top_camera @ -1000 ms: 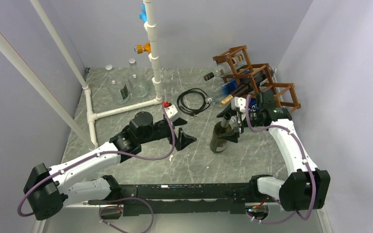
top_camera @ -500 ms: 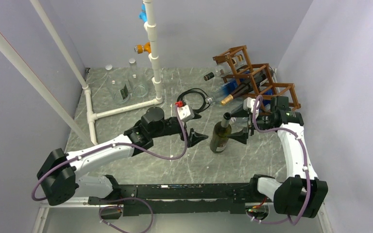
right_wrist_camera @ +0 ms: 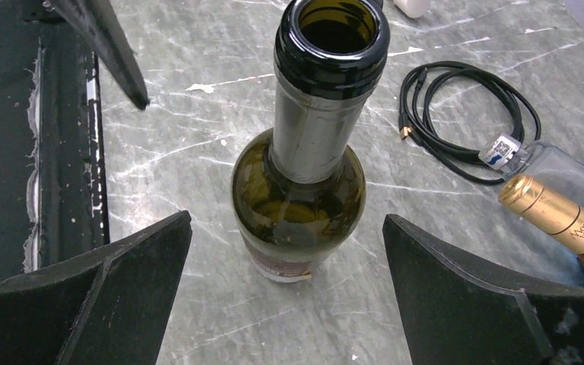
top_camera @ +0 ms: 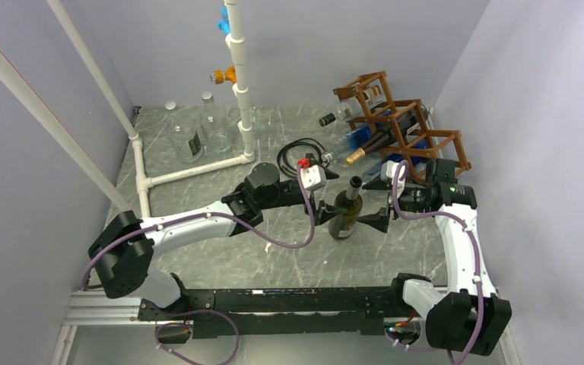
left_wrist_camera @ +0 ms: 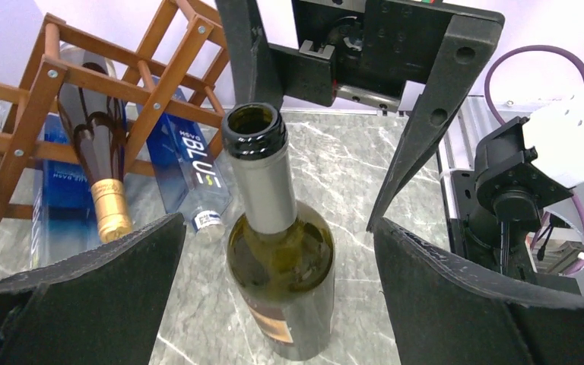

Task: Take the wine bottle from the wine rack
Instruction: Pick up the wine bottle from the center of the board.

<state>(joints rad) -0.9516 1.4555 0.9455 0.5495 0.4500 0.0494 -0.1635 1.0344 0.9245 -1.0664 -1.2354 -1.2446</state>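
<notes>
Though upright, wine bottle (left_wrist_camera: 277,255) label (left_wrist_camera: 271,327) illegible.

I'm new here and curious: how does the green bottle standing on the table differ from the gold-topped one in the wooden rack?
The green bottle stands upright on the table; the gold-topped bottle lies slanted in the wine rack. The green bottle's mouth is open and uncapped; the gold-topped bottle is sealed with foil. Both are dark glass.

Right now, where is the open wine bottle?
Top view: the wine bottle stands upright right of centre, between the left gripper and the right gripper, near the wine rack.
</notes>
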